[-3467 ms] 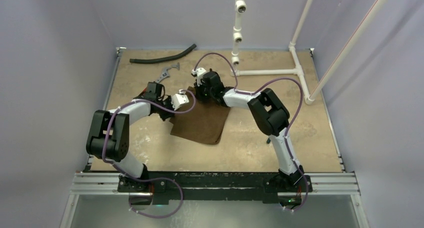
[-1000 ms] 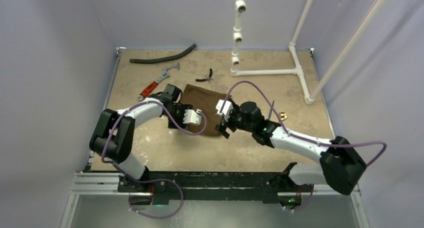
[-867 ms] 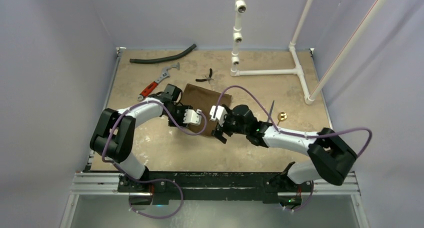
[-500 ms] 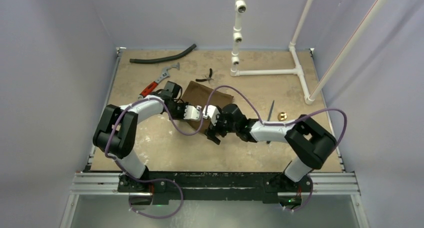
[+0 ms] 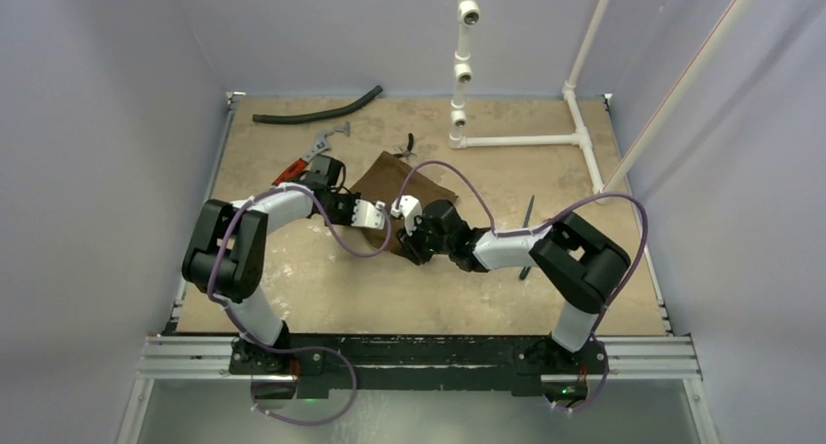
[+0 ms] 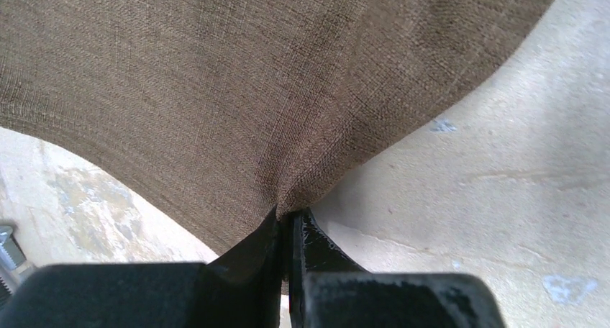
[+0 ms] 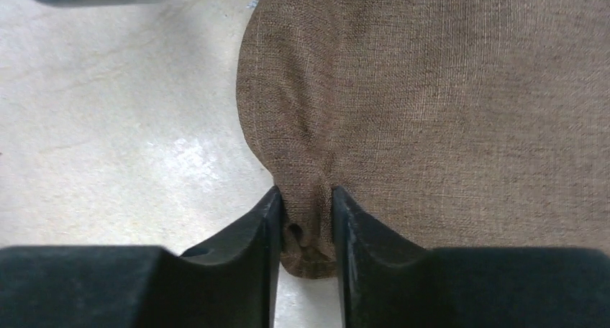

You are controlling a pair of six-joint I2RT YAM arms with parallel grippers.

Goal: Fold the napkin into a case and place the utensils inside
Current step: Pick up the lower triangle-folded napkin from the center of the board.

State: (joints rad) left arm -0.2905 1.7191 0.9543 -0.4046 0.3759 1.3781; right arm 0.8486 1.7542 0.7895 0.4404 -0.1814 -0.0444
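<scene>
Tan mottled surface (image 5: 292, 278) | dark-brown woven cloth napkin (image 5: 376, 183) lay mid-surface, near edge raised | left hand (image 6: 291, 224) clamped its edge | right hand (image 7: 305, 213) pinched a bunched corner | likely gripped for folding over

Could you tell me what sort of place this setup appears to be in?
Probably a robotics test booth: plain walls box in a table, a white pipe frame stands on it, and a hose and wrench lie loose.
</scene>
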